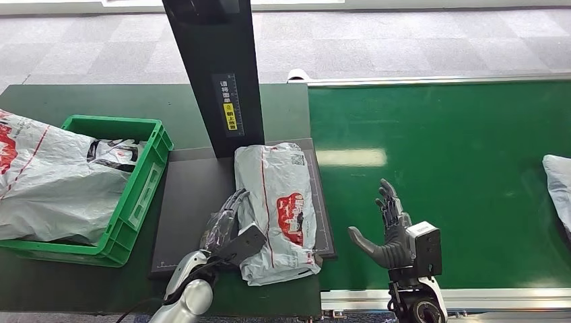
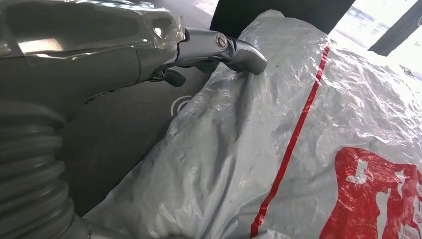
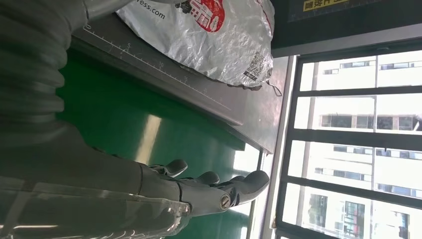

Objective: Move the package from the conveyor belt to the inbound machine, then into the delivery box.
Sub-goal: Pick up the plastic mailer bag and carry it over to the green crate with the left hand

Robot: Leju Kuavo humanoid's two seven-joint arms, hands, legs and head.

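Package (image 1: 279, 208) in grey plastic with a red stripe and red print lies flat on the dark platform (image 1: 192, 202) of the inbound machine, in the lower middle of the head view, right under the black column (image 1: 215, 74) with its yellow label, presumably so the reader above can take the label facing up. The left robot hand (image 1: 229, 225) sits at the package's left edge, fingers laid along and against the plastic; in the left wrist view a fingertip (image 2: 244, 55) presses into the crinkled film, but I would not say it has a real hold now, more a touch at the side, and I cannot tell how far it is closed around the edge. My guess is it is letting go of the bag on the platform; the green crate (image 1: 145, 195) at the left of the frame already has another grey bag (image 1: 47, 182) spilling over it. The right robot hand (image 1: 390, 232) stands over the green conveyor belt (image 1: 458, 168) at lower right, fingers spread and upright, holding nothing, kept well apart from the package. Another pale bag (image 1: 559, 185) waits at the right edge of the belt.
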